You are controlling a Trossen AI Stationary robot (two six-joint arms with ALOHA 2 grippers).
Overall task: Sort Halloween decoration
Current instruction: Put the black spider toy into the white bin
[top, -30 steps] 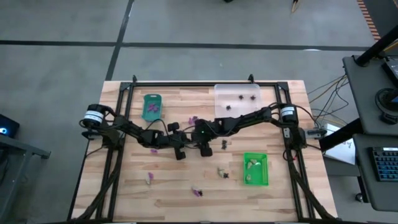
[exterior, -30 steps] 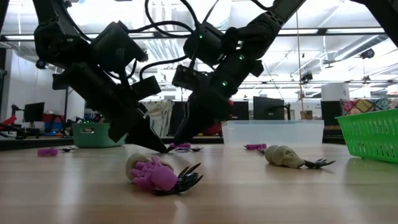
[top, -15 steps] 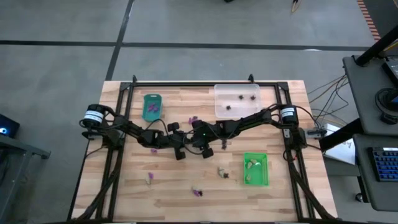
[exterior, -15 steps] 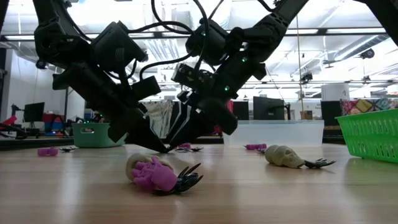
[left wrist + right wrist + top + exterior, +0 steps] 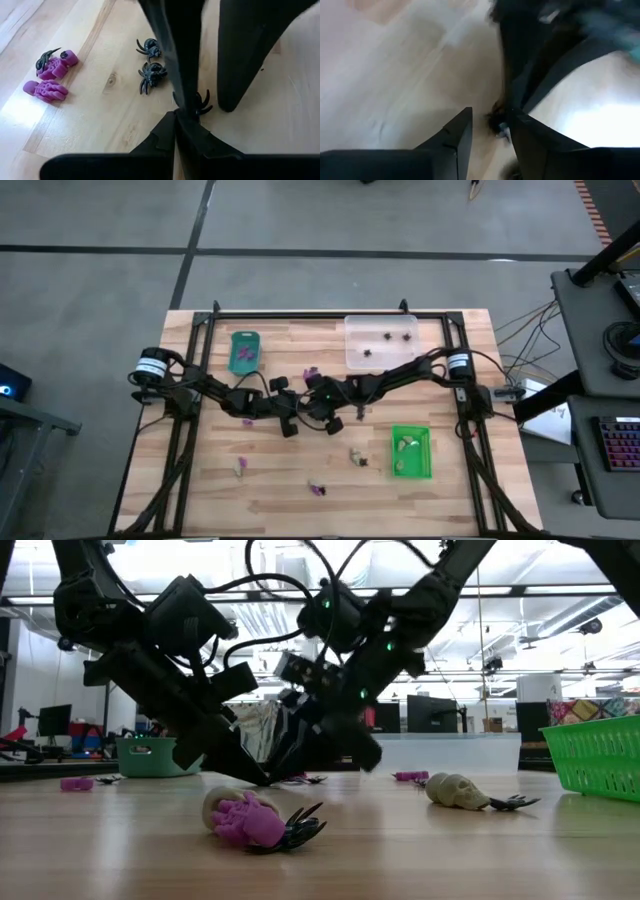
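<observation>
My left gripper (image 5: 176, 116) is shut, with its tips down at the table near the middle (image 5: 291, 424). A black spider trinket (image 5: 199, 103) lies right at those tips. My right gripper (image 5: 491, 131) is open and comes in from the opposite side. Its two fingers (image 5: 172, 55) stand either side of that spider, which shows dark and blurred between them in the right wrist view (image 5: 497, 125). Two more black spiders (image 5: 152, 75) and two purple trinkets (image 5: 46, 90) lie on the wood beyond. My left gripper's shut tips meet at the edge of the black spider (image 5: 192, 107), which lies on the table. Whether they pinch a leg or only stand beside it I cannot tell. My right gripper has one finger (image 5: 184, 97) close against the spider; whether it touches I cannot tell.
A teal tray (image 5: 245, 350) holds purple pieces, a clear tray (image 5: 381, 340) holds black ones, and a green tray (image 5: 411, 452) holds cream ones. Loose trinkets lie toward the near edge: a purple and black pair (image 5: 252, 821), a cream skull (image 5: 455, 790) and a cream piece (image 5: 238, 467).
My right gripper has shifted a little toward the table's left, closing on the left gripper's tips, and has turned at the wrist. It is still moving. The left arm has kept still.
</observation>
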